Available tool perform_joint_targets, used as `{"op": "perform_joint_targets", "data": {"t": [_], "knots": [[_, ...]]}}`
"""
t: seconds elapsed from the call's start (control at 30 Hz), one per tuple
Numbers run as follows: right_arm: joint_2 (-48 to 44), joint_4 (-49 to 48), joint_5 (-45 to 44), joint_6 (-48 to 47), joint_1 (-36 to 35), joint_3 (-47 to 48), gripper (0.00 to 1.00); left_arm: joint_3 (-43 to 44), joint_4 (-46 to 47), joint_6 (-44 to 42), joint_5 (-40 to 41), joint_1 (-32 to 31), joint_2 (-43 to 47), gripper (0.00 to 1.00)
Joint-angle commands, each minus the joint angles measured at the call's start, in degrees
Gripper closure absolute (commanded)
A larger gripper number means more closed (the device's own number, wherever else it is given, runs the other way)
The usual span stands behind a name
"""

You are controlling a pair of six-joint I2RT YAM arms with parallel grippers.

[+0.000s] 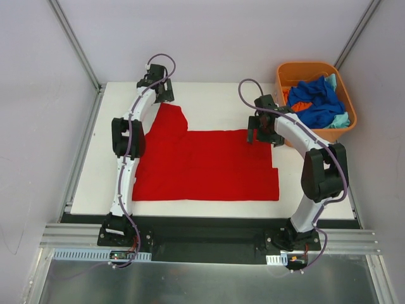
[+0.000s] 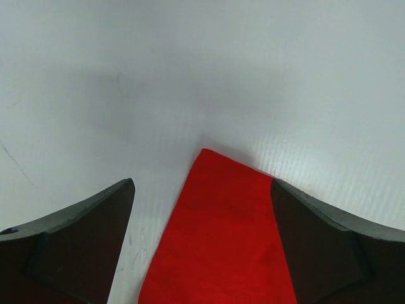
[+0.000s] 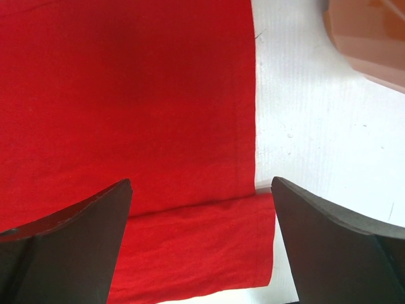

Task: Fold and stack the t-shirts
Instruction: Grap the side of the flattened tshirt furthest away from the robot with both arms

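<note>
A bright red t-shirt [image 1: 209,168] lies flat on the white table [image 1: 215,95], one sleeve pointing to the far left. My left gripper [image 1: 162,95] is open over the far tip of that sleeve. In the left wrist view the red tip [image 2: 221,228] lies between the open fingers of my left gripper [image 2: 201,183]. My right gripper [image 1: 260,135] is open over the shirt's far right corner. In the right wrist view a folded red edge [image 3: 196,247] lies between the open fingers of my right gripper [image 3: 201,182]. Blue [image 1: 319,101], orange [image 1: 300,106] and pale teal [image 1: 342,120] shirts lie bunched in the tub.
A rigid orange plastic tub [image 1: 307,65] stands at the back right of the table, close to my right arm, and its corner shows in the right wrist view [image 3: 367,38]. Metal frame rails run along both sides and the near edge.
</note>
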State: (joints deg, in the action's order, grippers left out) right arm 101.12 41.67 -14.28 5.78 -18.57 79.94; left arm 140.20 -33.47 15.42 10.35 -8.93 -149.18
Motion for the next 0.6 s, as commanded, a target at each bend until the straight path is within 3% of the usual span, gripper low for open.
{"op": "perform_joint_targets", "data": {"t": [0.0, 0.1, 0.13, 0.17, 0.2, 0.37, 0.5, 0.57], "knots": [[0.6, -1.1, 1.4, 0.3, 0.3, -0.2, 0.03, 1.6, -1.9, -1.7, -6.3, 0.1, 0.3, 0.09], [0.0, -1.1, 1.6, 0.1, 0.6, -0.4, 0.03, 1.3, -7.3, -0.1, -11.9, 0.8, -1.8, 0.06], [-0.2, -1.1, 1.6, -0.1, 0.7, -0.5, 0.03, 0.9, -8.5, 1.6, -14.6, 1.0, -2.4, 0.23], [-0.4, -1.1, 1.7, -0.2, 0.7, -0.4, 0.03, 2.9, -10.4, 3.1, -14.5, 1.1, -3.9, 0.28], [-0.6, -1.1, 1.7, -0.4, 1.1, -0.4, 0.03, 3.0, -10.6, 4.0, -14.0, 1.1, -4.1, 0.27], [-2.4, -1.2, 1.6, -0.8, 1.6, -1.4, 0.03, 2.2, -10.7, 6.8, -10.8, 0.8, -3.9, 0.40], [-2.9, -1.8, 1.5, -0.6, 1.9, -2.6, 0.03, 2.6, -12.3, 7.7, -4.3, -0.4, -3.7, 0.37], [-2.9, -1.8, 1.8, -0.6, 2.0, -2.7, 0.03, 2.9, -12.9, 8.0, -3.3, -0.9, -3.8, 0.43]]}}
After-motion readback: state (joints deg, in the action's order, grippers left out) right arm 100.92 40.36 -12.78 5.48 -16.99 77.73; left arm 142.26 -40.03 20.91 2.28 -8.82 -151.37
